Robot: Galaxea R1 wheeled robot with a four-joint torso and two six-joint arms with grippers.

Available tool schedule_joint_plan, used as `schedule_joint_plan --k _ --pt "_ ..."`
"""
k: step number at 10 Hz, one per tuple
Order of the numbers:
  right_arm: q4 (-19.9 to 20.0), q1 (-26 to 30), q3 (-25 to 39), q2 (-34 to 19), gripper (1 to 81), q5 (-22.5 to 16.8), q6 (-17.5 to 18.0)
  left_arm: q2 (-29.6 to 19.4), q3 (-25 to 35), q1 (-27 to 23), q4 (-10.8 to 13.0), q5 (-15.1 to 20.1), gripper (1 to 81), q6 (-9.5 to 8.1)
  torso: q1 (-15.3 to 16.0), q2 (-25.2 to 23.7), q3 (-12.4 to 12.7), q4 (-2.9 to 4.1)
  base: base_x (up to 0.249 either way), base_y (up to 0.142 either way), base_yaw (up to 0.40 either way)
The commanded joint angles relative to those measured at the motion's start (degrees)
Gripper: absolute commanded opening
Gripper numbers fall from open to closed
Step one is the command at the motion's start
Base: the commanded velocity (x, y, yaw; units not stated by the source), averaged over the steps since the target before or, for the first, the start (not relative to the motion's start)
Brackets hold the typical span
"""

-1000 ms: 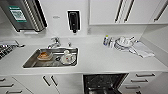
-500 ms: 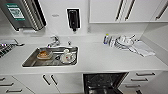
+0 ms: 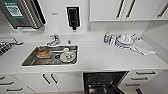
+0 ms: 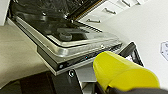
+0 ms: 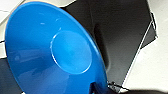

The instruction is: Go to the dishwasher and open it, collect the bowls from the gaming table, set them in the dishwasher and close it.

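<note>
White kitchen counter with the dishwasher open beneath it, racks dark inside. A steel sink holds dirty dishes. Close to the left wrist, a yellow bowl; by the right, a blue bowl; finger positions cannot be told

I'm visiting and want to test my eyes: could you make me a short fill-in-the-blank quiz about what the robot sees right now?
1. The bowl in the right wrist view is ____.
2. The bowl in the left wrist view is ____.
3. The dishwasher under the counter stands ____.
4. Dishes lie in the ____ left of the dishwasher.

Missing words: blue; yellow; open; sink
</note>
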Motion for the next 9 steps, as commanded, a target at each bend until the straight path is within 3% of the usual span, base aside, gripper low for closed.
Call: schedule_joint_plan --k 1,4,5,6,8,9 --pt "-1.90 0.59 2.44 -0.22 1.0 -2.33 -0.56 -0.40 9.66 -16.89 -4.21 20.64 1.0 -5.37 0.00 0.00 -5.24 0.00 0.000 0.000 0.000" --pt "-1.99 0.68 2.79 -0.22 1.0 -2.24 -0.56 5.75 9.39 -24.36 -7.81 26.10 1.0 -5.37 0.02 0.04 -10.28 0.00 0.000 0.000 0.000" --pt "-1.99 0.68 2.79 -0.22 1.0 -2.24 -0.56 8.30 9.31 -26.38 -8.43 26.54 1.0 -5.37 0.05 0.04 -7.21 0.00 0.000 0.000 0.000" --pt "-2.07 0.68 2.79 -0.22 1.0 -2.24 -0.56 11.72 8.26 -28.06 -8.87 27.49 1.0 -5.46 0.07 0.09 -8.61 0.00 0.000 0.000 0.000" --pt "-1.81 0.59 2.96 -0.39 1.0 -0.93 -0.56 20.25 4.13 -30.78 -9.23 32.61 1.0 -5.46 0.07 0.09 -9.38 0.00 0.000 0.000 0.000" --pt "-1.81 0.41 2.97 -0.49 1.0 -0.66 -0.56 23.60 1.75 -31.40 -9.23 32.69 1.0 -5.46 0.11 0.11 -9.31 0.00 0.000 0.000 0.000"
